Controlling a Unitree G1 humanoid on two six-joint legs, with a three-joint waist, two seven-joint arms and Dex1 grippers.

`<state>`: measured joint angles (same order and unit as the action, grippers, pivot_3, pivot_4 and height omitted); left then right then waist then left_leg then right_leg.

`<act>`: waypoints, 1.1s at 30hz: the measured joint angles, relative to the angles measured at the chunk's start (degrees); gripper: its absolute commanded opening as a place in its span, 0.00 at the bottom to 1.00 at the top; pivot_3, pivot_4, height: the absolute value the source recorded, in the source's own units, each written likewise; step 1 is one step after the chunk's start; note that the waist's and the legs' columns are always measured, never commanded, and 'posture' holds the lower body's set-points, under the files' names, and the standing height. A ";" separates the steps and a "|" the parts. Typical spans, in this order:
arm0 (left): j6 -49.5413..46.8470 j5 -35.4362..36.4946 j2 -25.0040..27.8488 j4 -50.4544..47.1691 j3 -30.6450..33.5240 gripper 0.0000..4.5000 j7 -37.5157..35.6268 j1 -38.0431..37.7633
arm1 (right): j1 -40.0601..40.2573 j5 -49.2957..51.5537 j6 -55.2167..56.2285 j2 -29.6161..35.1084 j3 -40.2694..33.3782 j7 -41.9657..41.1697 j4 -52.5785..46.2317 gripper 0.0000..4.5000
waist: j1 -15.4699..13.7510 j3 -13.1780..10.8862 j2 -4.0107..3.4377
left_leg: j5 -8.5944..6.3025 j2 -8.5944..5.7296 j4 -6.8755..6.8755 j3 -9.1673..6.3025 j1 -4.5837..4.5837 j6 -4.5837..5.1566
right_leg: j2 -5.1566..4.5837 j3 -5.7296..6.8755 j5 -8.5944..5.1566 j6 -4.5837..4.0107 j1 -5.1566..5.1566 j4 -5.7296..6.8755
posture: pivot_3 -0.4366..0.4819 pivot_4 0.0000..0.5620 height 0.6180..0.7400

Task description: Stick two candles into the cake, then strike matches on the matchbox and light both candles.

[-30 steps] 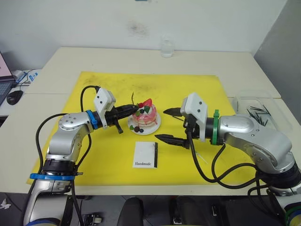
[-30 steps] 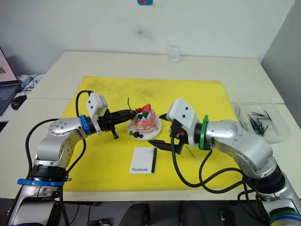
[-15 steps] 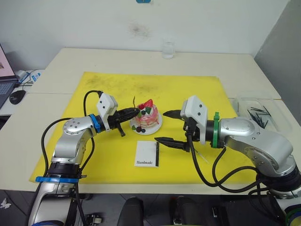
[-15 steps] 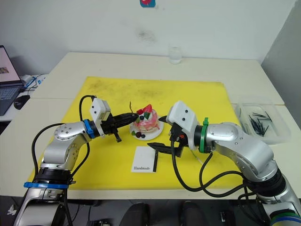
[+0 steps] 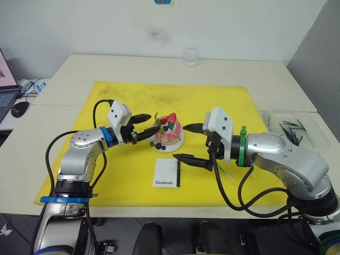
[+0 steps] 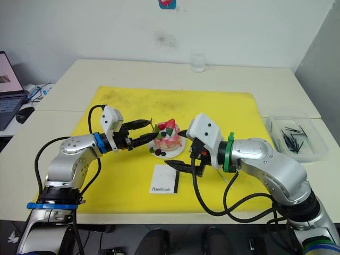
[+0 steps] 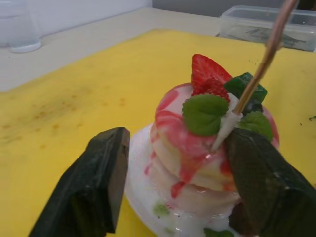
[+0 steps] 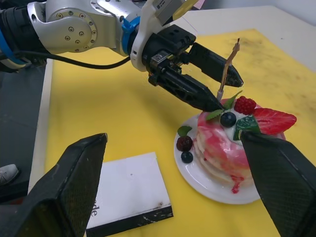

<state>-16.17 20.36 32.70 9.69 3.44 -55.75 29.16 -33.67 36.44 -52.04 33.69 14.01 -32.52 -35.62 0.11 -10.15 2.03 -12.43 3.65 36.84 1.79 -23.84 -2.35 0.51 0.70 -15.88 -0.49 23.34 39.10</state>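
**First candle seated, left fingers spread**

A pinkish candle (image 8: 226, 69) stands tilted in the top of the cake (image 5: 169, 130), its foot sunk beside the green leaf and strawberry. The left gripper (image 5: 147, 125) sits right at the cake's side with its two black fingers (image 7: 101, 185) apart – nothing between them, the candle free of both. So the first planting looks done, and the step in hand is letting go and backing off.

The right gripper (image 5: 194, 143) hovers on the cake's other side, fingers wide and empty, one above the plate's edge and one low over the yellow mat (image 5: 223, 103). The matchbox (image 5: 167, 173) lies flat on the mat just in front of the cake. The matches (image 5: 292, 127) lie in a clear tray (image 5: 276, 112) well off to the right.

A thin pale taper (image 5: 226, 178) lies on the mat under the right forearm – likely the second candle. Next move calls for fetching it without bumping the leaning one.
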 measured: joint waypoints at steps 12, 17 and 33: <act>-4.76 2.22 2.63 -2.69 3.64 0.99 2.39 -0.26 | -0.05 -1.26 0.03 -3.57 -2.43 2.23 0.98 1.00 | 0.05 0.00 0.00 | 0.00 0.05 -0.01 -0.01 -0.02 0.00 | -0.01 0.00 0.00 -0.01 0.04 0.00 | 0.48 0.27 1.00; -11.46 6.93 10.00 -11.88 6.11 0.99 -0.51 -4.70 | 0.21 -0.33 -0.37 -3.41 -5.99 2.73 0.58 1.00 | 0.23 -0.01 0.00 | 0.00 0.08 -0.05 -0.01 0.00 0.00 | -0.06 -0.07 0.00 -0.01 0.07 0.00 | 0.48 0.27 1.00; -23.51 20.22 21.18 -41.14 5.78 0.99 -9.98 -22.98 | 20.52 -3.69 -2.77 10.95 -14.86 4.16 -5.05 1.00 | 0.00 -0.02 -0.03 | 0.00 0.00 -0.06 0.01 0.02 0.00 | -0.49 -0.11 0.02 0.04 0.04 -0.02 | 0.48 0.27 1.00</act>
<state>-39.69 40.58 53.88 -31.45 9.23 -65.73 6.18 -13.15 32.74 -54.81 44.64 -0.84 -28.36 -40.67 0.11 -10.17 2.00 -12.43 3.65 36.78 1.80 -23.82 -2.35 0.02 0.59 -15.86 -0.45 23.39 39.08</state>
